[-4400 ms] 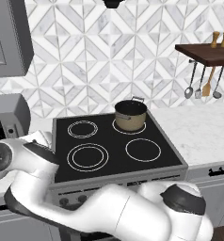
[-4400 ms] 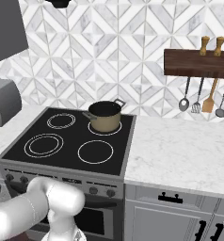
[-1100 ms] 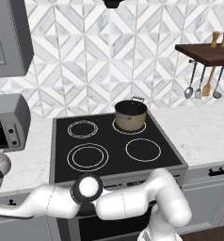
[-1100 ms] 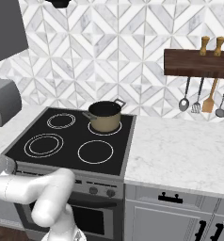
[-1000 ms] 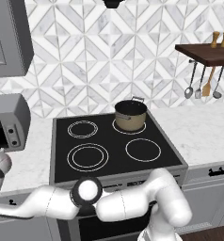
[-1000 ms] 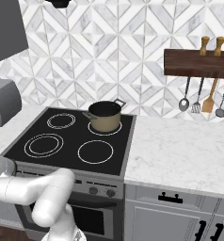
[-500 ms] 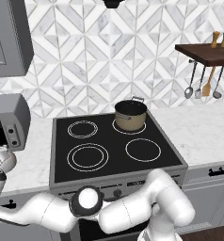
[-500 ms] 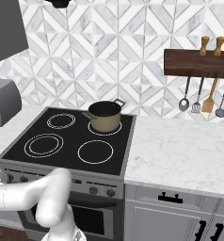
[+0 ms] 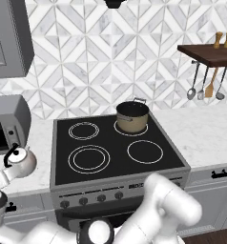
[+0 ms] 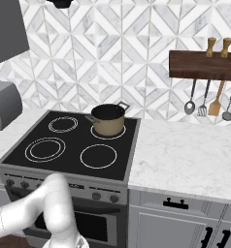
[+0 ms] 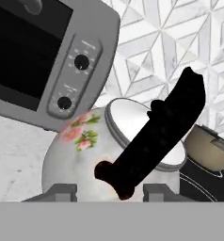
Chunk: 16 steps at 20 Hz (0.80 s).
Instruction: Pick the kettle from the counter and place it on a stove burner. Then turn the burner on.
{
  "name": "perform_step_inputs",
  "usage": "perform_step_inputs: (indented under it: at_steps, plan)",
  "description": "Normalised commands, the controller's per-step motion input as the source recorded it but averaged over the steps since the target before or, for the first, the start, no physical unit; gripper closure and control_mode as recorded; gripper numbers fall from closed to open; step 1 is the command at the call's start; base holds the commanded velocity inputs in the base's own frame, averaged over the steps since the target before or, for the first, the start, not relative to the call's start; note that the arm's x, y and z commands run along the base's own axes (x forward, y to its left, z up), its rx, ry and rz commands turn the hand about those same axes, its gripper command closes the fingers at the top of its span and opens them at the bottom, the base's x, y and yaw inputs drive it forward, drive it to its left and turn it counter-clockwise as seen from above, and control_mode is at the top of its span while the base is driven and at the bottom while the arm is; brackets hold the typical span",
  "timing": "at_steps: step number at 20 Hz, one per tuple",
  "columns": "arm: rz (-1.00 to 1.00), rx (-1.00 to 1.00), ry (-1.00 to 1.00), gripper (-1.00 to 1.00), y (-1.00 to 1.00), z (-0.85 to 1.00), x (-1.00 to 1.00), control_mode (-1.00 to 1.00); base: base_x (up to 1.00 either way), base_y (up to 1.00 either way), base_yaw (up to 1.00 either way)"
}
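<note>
You're looking down the two-finger gripper (image 11: pixel 107 190) in the hand view: its grey finger tips are sitting at 6 o'clock, one on each side of the base of the black arched handle (image 11: pixel 154 139), narrowed to a partial gap. They appear to be clamping that handle, though the contact itself is sitting at the frame edge, so treat the grip as a judgement. The handle's long axis is running from 7 o'clock up to 1 o'clock across the view, passing between the tips.

The small round white kettle with pink floral print (image 9: pixel 21 162) is hanging in the gripper at 9 o'clock in the left base view, above the front of the white marble-look counter (image 9: pixel 39 157), just in front of the grey microwave (image 9: pixel 5 125), with the arm carrying it.

Farther off, the widest double-ring burner (image 9: pixel 89 158) is lying at 3 o'clock from the kettle, on the near left of the black glass cooktop (image 9: pixel 153 164). Beyond it the tan pot with a black rim (image 9: pixel 132 116) is occupying the rear right ring, so you're likely needing to keep carrying rightward, staying short of that pot. The knobs (image 9: pixel 91 199) are lining the stove front.
</note>
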Motion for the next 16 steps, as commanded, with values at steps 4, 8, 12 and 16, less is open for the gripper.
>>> perform_step_inputs:
  at_steps: [4,8,12,16]
  plan:
    - [-0.37,0.12,-0.17,1.0,-1.0,0.38,0.0,-1.0,0.0,0.0,0.0]
    - [-0.37,0.19,-0.07,1.0,-1.0,0.36,0.05,-1.0,0.0,0.0,0.0]
    - [-0.38,0.25,0.0,1.0,-1.0,0.28,0.09,-1.0,0.0,0.0,0.0]
    - [-0.3,0.18,0.13,1.0,-1.0,0.05,0.45,-1.0,0.0,0.0,0.0]
